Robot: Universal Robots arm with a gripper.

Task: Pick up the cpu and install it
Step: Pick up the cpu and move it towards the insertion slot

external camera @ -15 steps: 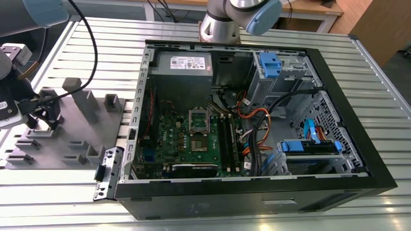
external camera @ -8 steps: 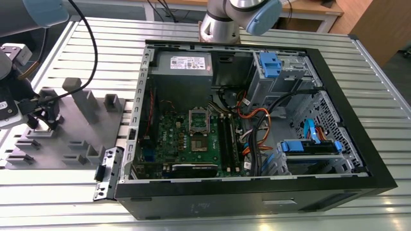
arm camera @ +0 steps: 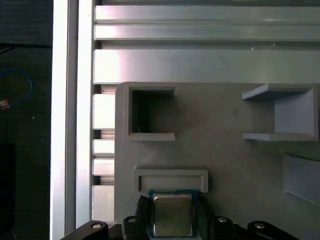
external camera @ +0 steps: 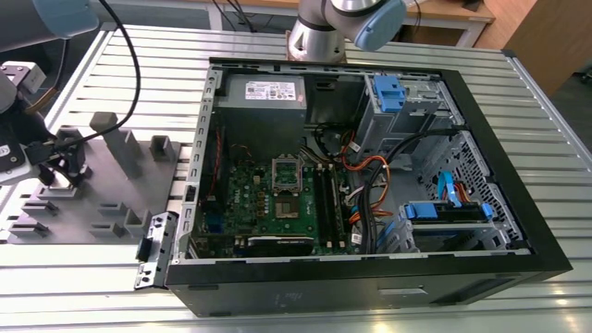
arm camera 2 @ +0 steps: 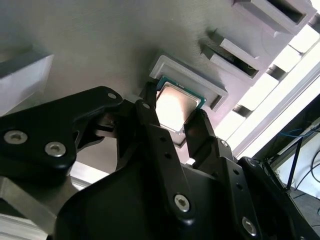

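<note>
- Ribbed metal surface (external camera: 545, 159) carries an open computer case (external camera: 370, 295) and, toward the exterior view's left, a grey fixture plate (external camera: 93, 184) with upright blocks.
- Over that plate, well apart from the case, the tool (external camera: 57, 170) hangs low.
- In both wrist views the cpu (arm camera 2: 175, 105) (arm camera: 172, 214) sits between the black fingers (arm camera 2: 150, 125), just beside a pale rimmed pocket (arm camera 2: 200, 80) in the plate.
- The fingers are narrow, pressed against two opposite edges of the cpu and holding it.
- Inside the case, the green circuit board (external camera: 268, 208) lies flat, with a silver socket frame (external camera: 285, 173) on it.
</note>
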